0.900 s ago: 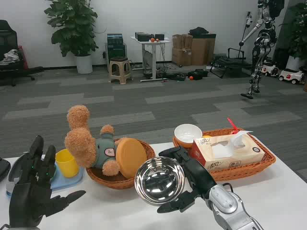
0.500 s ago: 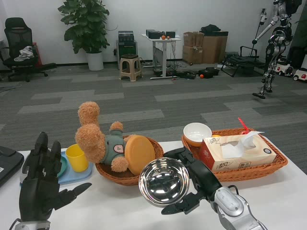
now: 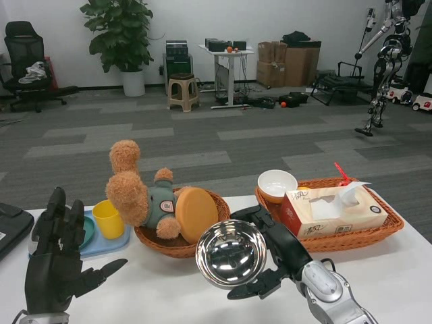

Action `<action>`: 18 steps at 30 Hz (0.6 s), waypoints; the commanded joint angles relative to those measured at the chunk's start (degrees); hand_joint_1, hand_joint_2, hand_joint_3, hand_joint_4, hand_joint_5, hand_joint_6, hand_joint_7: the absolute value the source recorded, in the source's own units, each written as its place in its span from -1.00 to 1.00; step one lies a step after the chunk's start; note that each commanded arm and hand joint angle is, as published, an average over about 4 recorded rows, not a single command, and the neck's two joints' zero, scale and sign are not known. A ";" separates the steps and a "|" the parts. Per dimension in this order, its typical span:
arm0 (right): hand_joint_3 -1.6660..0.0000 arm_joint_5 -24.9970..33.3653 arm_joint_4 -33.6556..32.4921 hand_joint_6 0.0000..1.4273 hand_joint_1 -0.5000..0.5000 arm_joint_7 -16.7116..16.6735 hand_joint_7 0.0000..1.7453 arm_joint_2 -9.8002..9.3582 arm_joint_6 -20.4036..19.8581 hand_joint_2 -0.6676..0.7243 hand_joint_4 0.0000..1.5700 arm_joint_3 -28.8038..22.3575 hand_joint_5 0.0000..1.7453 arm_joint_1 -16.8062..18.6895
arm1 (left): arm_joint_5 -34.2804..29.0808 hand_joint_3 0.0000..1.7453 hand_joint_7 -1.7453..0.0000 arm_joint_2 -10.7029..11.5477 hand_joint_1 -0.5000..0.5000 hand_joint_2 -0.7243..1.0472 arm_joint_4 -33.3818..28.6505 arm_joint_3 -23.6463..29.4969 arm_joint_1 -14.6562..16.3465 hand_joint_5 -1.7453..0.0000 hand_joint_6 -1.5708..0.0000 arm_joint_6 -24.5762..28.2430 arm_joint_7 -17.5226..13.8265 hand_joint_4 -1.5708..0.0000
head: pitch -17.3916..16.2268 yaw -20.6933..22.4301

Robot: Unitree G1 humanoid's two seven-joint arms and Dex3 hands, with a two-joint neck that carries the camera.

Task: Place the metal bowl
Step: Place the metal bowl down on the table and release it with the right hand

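We have the shiny round metal bowl (image 3: 231, 254) gripped in our right hand (image 3: 280, 253), fingers wrapped around its rim from above and below, the bowl tipped so its hollow faces us. It hangs above the white table (image 3: 169, 290), just in front of the round wicker basket (image 3: 156, 241) that holds the brown teddy bear (image 3: 140, 196); whether its lower edge already touches the tabletop we cannot tell from this angle. Our left hand (image 3: 55, 260) waits at the left, fingers spread and holding nothing. By our reckoning the pick-up is done, and lowering and letting go remain.
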 commanded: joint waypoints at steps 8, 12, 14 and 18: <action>-0.05 2.23 1.39 0.88 -0.75 -0.05 0.60 -1.06 -1.66 -0.64 0.45 1.44 -0.11 1.69 | -0.15 -0.90 1.00 0.19 -1.00 0.40 -0.49 0.46 0.65 1.00 1.00 -0.71 0.03 1.00 | -8.74 -1.68; -0.05 2.21 6.24 0.90 -0.75 -0.05 0.60 -1.15 -5.20 -0.64 0.43 3.07 -0.11 1.82 | -0.17 -0.90 1.00 0.19 -1.00 0.40 -0.45 0.44 0.62 1.00 1.00 -0.71 0.03 1.00 | -10.37 -1.89; -0.05 2.12 9.19 0.90 -0.75 -0.05 0.60 -1.10 -7.17 -0.64 0.39 3.81 -0.17 1.78 | -0.17 -0.90 1.00 0.19 -1.00 0.40 -0.36 0.35 0.58 1.00 1.00 -0.71 0.03 1.00 | -10.26 -1.84; -0.05 1.77 16.11 0.88 -0.71 -0.14 0.60 -0.75 -11.15 -0.64 0.33 5.22 -0.22 1.43 | -0.17 -0.90 1.00 0.19 -1.00 0.40 -0.29 0.28 0.56 1.00 1.00 -0.71 0.03 1.00 | -11.18 -2.30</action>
